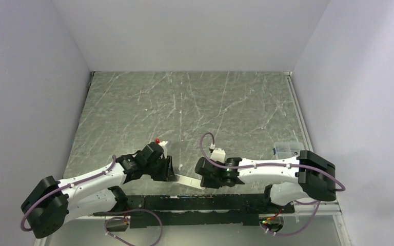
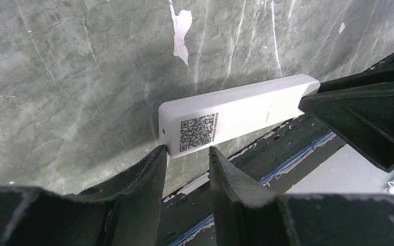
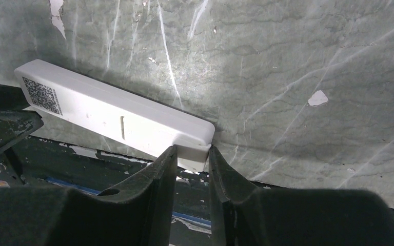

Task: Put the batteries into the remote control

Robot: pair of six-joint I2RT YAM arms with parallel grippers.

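We find open worktop (image 1: 184, 102) across the middle and far side, hemmed by walls (image 1: 31, 77) on three sides. At the near edge the remote control (image 1: 190, 181) spans the gap between the left fingers (image 2: 151, 171) and right fingers (image 3: 165, 171), barring passage; a clear box (image 1: 287, 149) sits by the right arm (image 1: 272, 171).

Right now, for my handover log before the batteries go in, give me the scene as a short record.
remote control: white bar, QR label showing, spanning between both pincers near the table's front edge
right pincer: closed on one end of it
left pincer: fingertips at the QR end; grip unclear
batteries: not visible in any view
table: grey marbled surface
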